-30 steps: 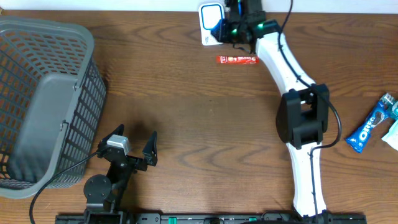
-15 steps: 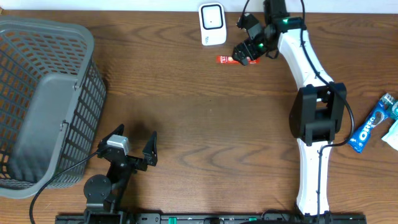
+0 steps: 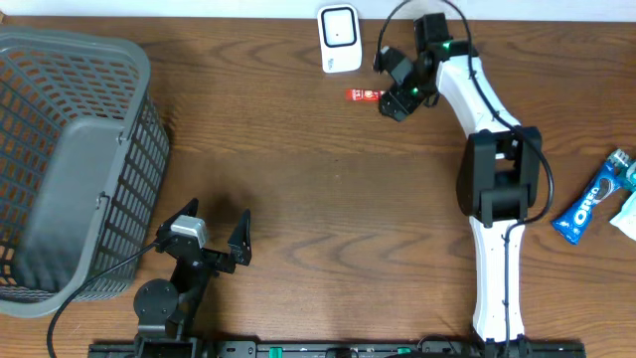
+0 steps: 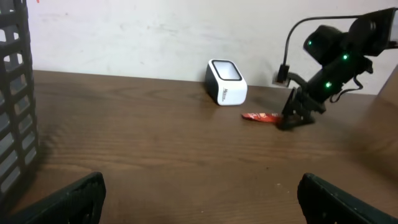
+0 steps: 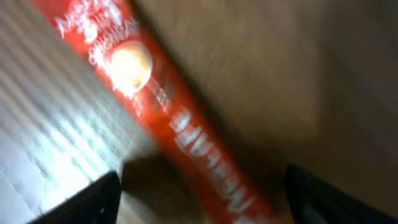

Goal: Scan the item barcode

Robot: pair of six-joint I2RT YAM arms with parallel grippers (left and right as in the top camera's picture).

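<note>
Right wrist view shows the long red coffee stick lying between the spread, empty fingers of our right tool [image 5: 208,202]. We should centre, close across its narrow width, then lift its barcode toward the white box scanner [image 3: 339,38] near the tool.

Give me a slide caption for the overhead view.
Right gripper open over the red coffee stick beside the white scanner; left gripper open near the grey basket.
</note>
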